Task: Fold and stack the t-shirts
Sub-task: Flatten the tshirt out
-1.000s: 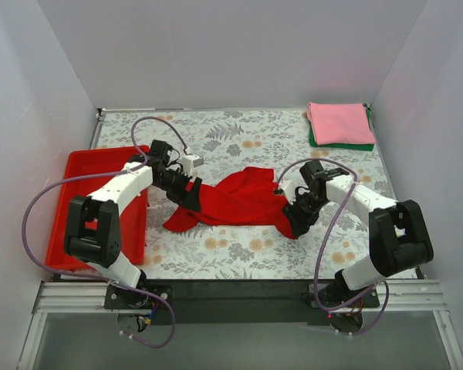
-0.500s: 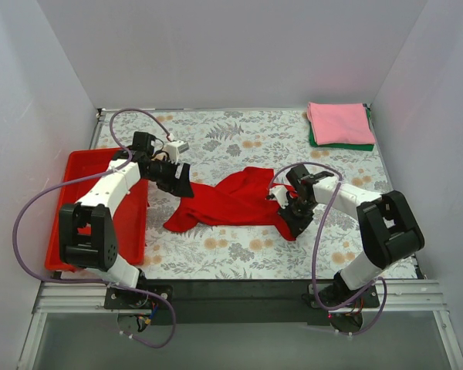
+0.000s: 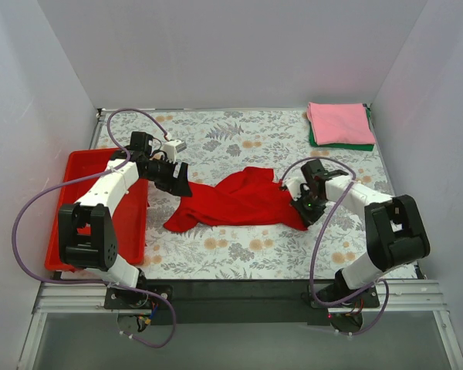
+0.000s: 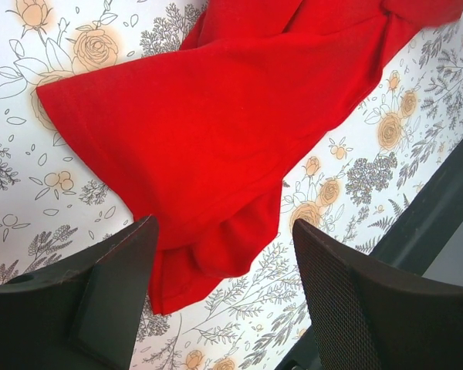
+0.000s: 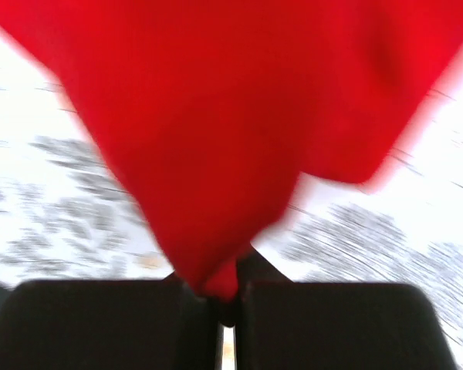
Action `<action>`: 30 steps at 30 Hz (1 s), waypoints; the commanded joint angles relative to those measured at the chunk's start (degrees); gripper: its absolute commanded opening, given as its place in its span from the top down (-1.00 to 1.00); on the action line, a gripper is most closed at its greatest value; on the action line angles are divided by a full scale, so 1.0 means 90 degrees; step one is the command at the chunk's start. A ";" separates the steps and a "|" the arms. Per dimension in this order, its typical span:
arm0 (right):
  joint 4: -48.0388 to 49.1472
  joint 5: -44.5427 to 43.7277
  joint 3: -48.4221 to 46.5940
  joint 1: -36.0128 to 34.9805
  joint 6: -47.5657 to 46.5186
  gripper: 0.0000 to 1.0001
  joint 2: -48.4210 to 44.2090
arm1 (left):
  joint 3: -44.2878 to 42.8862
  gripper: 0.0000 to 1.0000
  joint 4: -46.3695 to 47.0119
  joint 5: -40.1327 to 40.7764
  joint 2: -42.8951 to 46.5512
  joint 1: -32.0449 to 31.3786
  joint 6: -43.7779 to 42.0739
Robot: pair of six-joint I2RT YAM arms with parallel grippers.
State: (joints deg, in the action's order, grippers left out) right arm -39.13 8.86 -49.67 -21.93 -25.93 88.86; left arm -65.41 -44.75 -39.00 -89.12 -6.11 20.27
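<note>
The red t-shirt (image 3: 235, 202) lies crumpled across the middle of the desk (image 3: 239, 139) as a long rumpled band. It has a raised hump near its centre and a pointed tail toward the near left. The cloth is plain bright red, doubled over itself in soft ridges, and which end is collar or hem cannot be made out.

The right claw (image 3: 301, 210) is clamped on the shirt's right end. In its wrist view the cloth narrows to a point that disappears between the pressed black fingers (image 5: 139, 324), though that view is blurred. The left claw (image 3: 177, 181) hangs over the shirt's left part with its jaws spread wide and nothing between them.

At the far right corner a folded pink t-shirt (image 3: 339, 123) lies on a dark green t-shirt (image 3: 332, 145), which shows only as a thin strip at the edges. A red tray (image 3: 76, 176) sits along the desk's left side, partly hidden by the left arm.
</note>
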 commanded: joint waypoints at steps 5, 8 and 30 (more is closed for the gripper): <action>0.0130 -0.0614 -0.0106 0.1800 -0.1483 0.97 -0.0313 | -0.0135 -0.39 0.0070 0.0027 0.0225 0.0034 -0.0163; 0.0120 -0.0643 -0.0261 0.2065 -0.1630 0.97 -0.0284 | -0.0106 -0.39 0.0080 -0.0002 0.0186 0.0034 -0.0163; -0.0095 0.0568 -0.0399 0.2339 -0.1171 -0.01 0.0214 | 0.0060 -0.39 0.0002 -0.0012 0.0274 0.0034 -0.0280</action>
State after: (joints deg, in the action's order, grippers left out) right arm -42.57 12.45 -54.06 -1.13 -37.45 89.58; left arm -65.34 -44.80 -38.76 -89.12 -6.11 18.81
